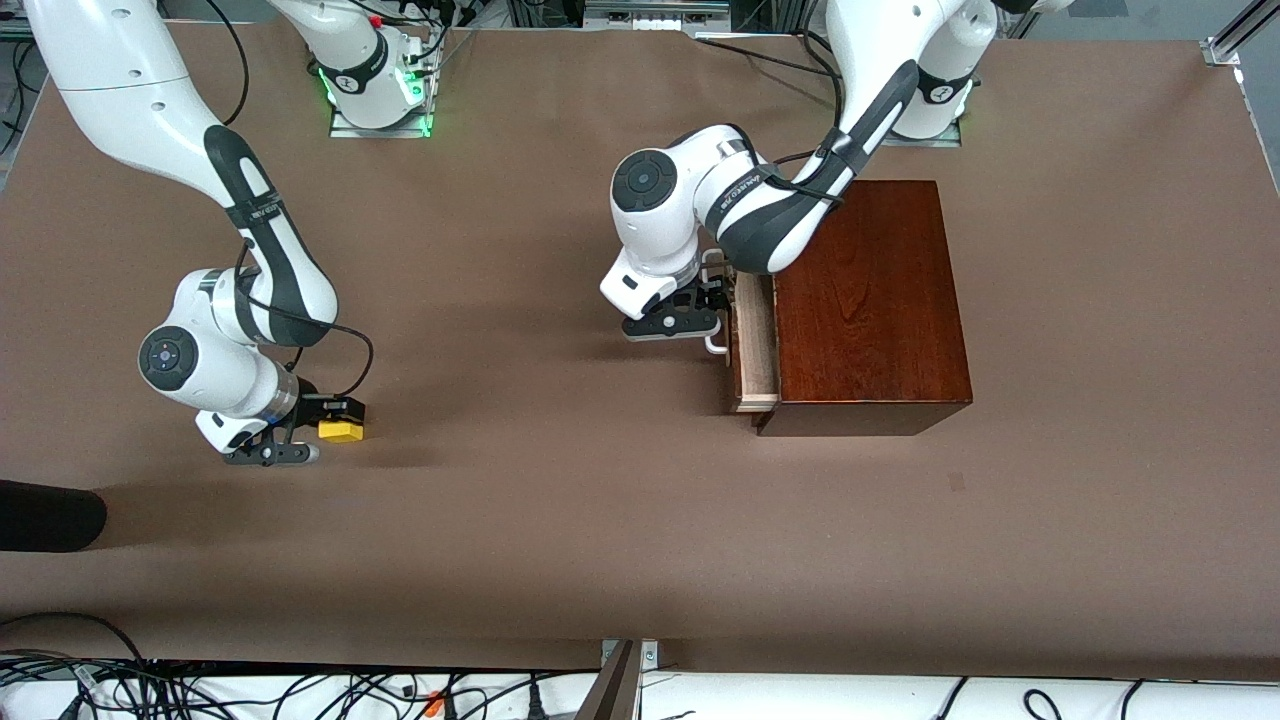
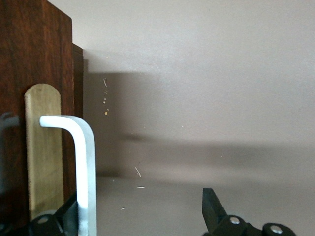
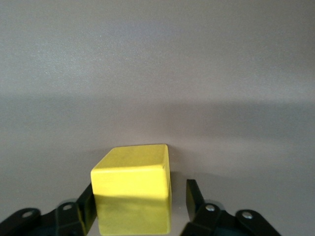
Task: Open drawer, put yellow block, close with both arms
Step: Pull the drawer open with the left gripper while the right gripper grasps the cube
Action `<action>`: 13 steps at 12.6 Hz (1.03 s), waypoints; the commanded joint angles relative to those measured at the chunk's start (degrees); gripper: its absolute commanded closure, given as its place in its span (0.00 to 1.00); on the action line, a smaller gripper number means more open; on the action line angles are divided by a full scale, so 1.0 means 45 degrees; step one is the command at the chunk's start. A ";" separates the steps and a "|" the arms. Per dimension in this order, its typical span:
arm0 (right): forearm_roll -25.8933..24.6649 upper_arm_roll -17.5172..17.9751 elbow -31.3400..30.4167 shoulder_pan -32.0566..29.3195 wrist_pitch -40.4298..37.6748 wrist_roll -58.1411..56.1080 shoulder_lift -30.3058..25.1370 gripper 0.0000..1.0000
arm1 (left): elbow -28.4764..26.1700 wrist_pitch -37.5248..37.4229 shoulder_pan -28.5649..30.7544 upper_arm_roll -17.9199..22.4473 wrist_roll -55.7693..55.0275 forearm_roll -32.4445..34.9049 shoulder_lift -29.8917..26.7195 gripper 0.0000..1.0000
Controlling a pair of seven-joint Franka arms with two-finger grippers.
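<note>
Yellow block (image 3: 132, 189), small, stiff and probably light, sits on the table (image 1: 560, 500) toward the right arm's end between the right gripper's (image 1: 318, 432) wide jaws, best pinched on flat sides; left gripper (image 1: 707, 300) open at the drawer (image 1: 756, 345) handle (image 2: 81, 162).

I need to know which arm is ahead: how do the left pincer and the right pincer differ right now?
The left pincer is at the drawer's white handle, its fingers open with one side by the bar; the right pincer straddles the yellow block toward the right arm's end of the table. The left works at a slightly pulled-out drawer; the right's block sits on the table. Both are open, but only the right is low.
</note>
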 commanded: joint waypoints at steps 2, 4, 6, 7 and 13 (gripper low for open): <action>-0.0107 0.0098 -0.0177 -0.0105 0.0136 -0.0049 -0.0225 0.24 | 0.1004 0.1395 -0.0506 -0.0147 -0.1019 -0.0895 0.1086 0.00; -0.0107 0.0098 -0.0177 -0.0105 0.0116 -0.0049 -0.0245 0.23 | 0.1043 0.1395 -0.0720 -0.0128 -0.1176 -0.0895 0.1184 0.00; -0.0107 0.0098 -0.0157 -0.0105 0.0116 -0.0068 -0.0284 0.23 | 0.1044 0.1530 -0.0741 -0.0128 -0.1177 -0.0895 0.1243 0.00; -0.0107 0.0117 -0.0157 -0.0105 0.0116 -0.0068 -0.0284 0.23 | 0.1044 0.1648 -0.0760 -0.0128 -0.1177 -0.0895 0.1301 0.00; -0.0107 0.0117 -0.0137 -0.0086 0.0116 -0.0107 -0.0303 0.33 | 0.1043 0.1086 -0.0682 -0.0128 -0.1020 -0.0816 0.0970 0.00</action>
